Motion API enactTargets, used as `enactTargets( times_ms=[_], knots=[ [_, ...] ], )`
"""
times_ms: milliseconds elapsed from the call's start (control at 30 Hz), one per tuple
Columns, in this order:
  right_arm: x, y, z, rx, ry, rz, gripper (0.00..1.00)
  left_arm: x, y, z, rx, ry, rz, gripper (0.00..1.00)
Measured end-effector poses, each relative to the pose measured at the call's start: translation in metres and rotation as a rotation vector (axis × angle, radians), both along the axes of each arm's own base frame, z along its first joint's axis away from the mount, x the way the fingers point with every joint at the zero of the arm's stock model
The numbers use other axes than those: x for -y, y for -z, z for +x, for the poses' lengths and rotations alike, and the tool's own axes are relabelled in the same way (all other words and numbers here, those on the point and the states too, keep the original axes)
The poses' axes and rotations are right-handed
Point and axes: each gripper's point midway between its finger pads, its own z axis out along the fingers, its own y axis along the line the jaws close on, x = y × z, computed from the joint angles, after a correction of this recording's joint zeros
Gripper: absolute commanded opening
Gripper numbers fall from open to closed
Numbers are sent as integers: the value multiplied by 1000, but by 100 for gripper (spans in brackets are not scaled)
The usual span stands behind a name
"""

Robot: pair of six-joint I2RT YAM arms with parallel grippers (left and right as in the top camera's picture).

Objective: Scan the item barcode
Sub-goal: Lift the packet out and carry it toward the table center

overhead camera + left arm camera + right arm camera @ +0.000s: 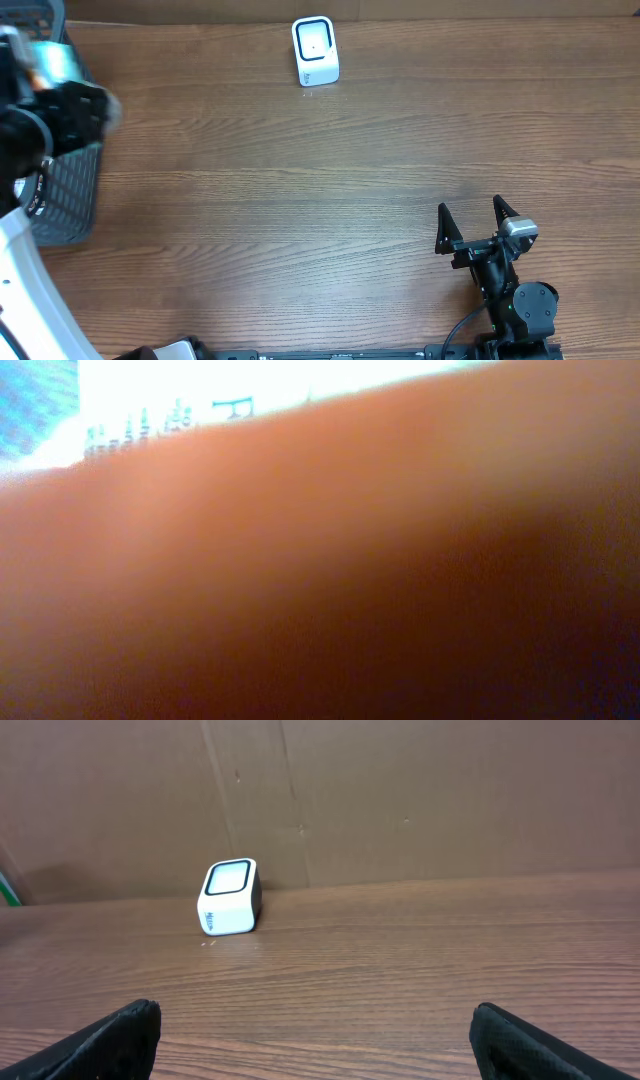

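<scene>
Woodgrain table (300,200); boxy white scanner (315,51); right claw (470,205) wide, empty; left claw (80,108) indeterminate

So the scanner (315,50) sat way back at the desk's (300,200) far edge, roughly mid-width, with a wall (400,800) right behind it. The basket (65,195) was hard against the left edge, up toward the far-left corner, and the left arm (25,260) reached over its top. The right gripper (478,215) was down by the near-right corner, well apart from both, pointing toward the far edge.
</scene>
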Motion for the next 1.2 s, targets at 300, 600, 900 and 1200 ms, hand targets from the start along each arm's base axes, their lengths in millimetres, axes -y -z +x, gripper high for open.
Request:
enactTargets(
  times_ms=[300,600,900,1200],
  knots=[
    [0,0,0,0,0,0,100,82,43,-2,-156,257,-21,31],
    [0,0,0,1,0,0,100,160,146,-1,-353,469,20,31],
    [0,0,0,0,0,0,100,233,259,-31,-443,570,78,31],
    [0,0,0,0,0,0,100,280,306,-51,-371,598,72,33]
  ],
)
